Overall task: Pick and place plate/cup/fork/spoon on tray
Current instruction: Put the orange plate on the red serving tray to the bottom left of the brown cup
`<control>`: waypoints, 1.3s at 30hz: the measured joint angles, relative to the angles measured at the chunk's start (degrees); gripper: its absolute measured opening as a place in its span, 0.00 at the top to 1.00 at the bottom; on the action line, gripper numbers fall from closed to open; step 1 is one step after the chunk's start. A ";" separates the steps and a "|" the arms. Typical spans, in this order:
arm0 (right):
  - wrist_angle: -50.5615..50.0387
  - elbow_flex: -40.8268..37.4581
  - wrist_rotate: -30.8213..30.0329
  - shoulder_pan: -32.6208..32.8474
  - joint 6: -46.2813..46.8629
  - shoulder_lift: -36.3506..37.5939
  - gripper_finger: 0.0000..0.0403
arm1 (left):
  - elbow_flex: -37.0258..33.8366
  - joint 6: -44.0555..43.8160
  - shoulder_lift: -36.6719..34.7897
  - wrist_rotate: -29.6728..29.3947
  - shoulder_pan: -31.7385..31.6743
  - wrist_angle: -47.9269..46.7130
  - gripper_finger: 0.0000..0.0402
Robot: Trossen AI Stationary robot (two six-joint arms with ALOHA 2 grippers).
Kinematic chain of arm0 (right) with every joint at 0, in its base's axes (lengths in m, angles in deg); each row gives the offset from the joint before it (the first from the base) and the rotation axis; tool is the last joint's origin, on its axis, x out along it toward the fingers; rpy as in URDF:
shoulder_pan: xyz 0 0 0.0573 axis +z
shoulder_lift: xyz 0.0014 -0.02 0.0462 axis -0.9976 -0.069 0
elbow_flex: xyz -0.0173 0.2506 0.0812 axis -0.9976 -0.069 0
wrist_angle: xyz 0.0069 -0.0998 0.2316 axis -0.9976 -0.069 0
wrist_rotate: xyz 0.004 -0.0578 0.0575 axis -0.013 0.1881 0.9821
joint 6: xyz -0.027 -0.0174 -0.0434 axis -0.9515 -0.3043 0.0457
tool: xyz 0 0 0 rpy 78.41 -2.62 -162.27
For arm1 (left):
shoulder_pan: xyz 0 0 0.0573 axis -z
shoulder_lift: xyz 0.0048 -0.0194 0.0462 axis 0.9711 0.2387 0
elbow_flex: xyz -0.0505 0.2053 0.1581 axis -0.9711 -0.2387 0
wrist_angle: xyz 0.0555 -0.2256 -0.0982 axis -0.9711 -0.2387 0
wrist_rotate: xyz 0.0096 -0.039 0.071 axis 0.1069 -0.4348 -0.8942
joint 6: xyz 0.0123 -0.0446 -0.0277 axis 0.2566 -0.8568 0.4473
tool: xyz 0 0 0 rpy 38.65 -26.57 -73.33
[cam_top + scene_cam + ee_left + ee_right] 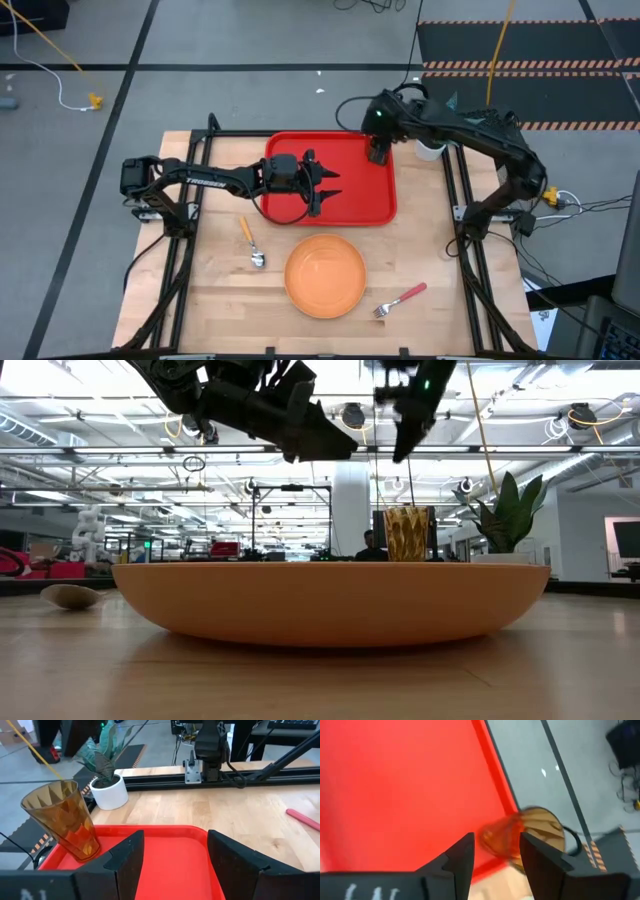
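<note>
cup (64, 822) stands on tray (170, 855) corner; both arms' jaws apart, empty.

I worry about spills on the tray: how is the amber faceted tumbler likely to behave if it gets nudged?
The translucent amber faceted plastic tumbler stands in a corner of the bright red rectangular tray. It is taller than wide and narrows toward its base, so it probably tips easily. It looks empty and thin-walled, so likely light. Tipped, its tapered round body would probably roll in a curve.

- Tray (170, 855): glossy red plastic.
- Cup (65, 817): translucent amber, faceted plastic.
- Plate (325, 275): smooth orange plastic.
- Table (220, 295): pale wood.
- Spoon (251, 243): shiny metal bowl.
</note>
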 joint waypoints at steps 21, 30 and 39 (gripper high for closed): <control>14.25 -18.09 0.02 33.70 24.81 13.99 0.63 | 0.01 -9.63 0.00 -0.50 5.40 -18.36 0.46; 20.21 -24.12 0.19 39.08 19.30 14.19 0.63 | 0.01 -14.44 0.02 0.00 17.20 -22.94 0.46; 25.44 -24.30 3.25 39.63 20.37 14.06 0.63 | 0.48 -20.94 0.02 -8.54 32.44 -25.29 0.46</control>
